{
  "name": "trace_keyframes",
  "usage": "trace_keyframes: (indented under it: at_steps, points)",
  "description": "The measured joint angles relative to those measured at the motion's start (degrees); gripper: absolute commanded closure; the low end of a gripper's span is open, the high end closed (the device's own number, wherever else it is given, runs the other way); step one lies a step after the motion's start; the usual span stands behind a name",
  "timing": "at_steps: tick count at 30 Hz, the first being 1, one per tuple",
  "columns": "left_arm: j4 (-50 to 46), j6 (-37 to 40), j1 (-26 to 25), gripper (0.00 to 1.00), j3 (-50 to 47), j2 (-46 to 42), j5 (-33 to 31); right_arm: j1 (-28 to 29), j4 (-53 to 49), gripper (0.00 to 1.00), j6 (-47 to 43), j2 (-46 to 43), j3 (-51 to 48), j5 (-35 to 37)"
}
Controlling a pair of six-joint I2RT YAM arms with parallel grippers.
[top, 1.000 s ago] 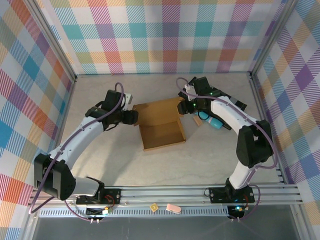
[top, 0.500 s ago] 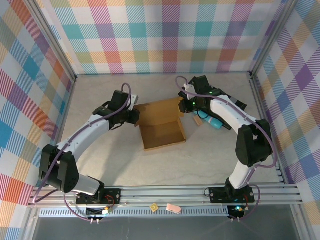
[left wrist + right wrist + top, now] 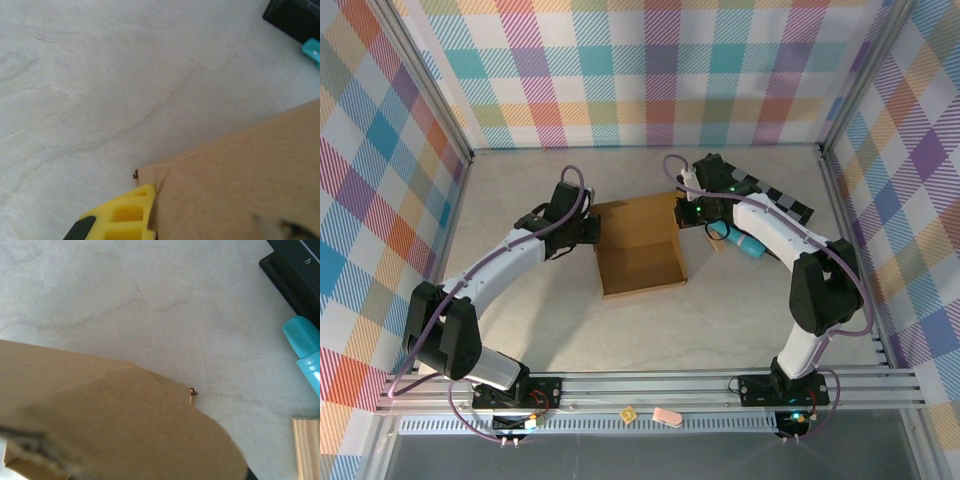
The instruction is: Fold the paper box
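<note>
2 edges of the paper box [image 3: 642, 252] met — left gripper [image 3: 592, 231], right gripper [image 3: 682, 212].

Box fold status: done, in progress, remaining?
Done: tray walls of the plain brown cardboard paper box look raised. In hand: left gripper and right gripper are at opposite sides of its rear lid panel. Left: the lid is open, not yet folded over the tray.

Blurred box [image 3: 115, 415] card hides the fingers of the right gripper [image 3: 684, 212] and most of a yellow finger [image 3: 125, 217] of the left gripper [image 3: 593, 232]; picture edges crop the teal tube [image 3: 305, 355] and black board [image 3: 295, 270].
</note>
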Motion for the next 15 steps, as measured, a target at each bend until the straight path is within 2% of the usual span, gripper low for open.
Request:
trace_keyframes:
  at_steps: [7, 10, 15]
  points:
    - [3.58, -8.24, -0.66, 1.00, 0.07, 2.40, -3.04, 3.10, 2.47, 1.00, 11.91, -1.46, -1.33, 7.58]
    - [6.19, -9.22, -0.66, 1.00, 0.00, 2.75, -4.48, 3.72, 5.95, 1.00, 16.13, -2.23, -3.93, 9.57]
    - [12.59, -8.04, -0.55, 1.00, -0.57, 2.75, -6.54, 4.22, 16.26, 1.00, 18.12, -5.25, -11.13, 11.52]
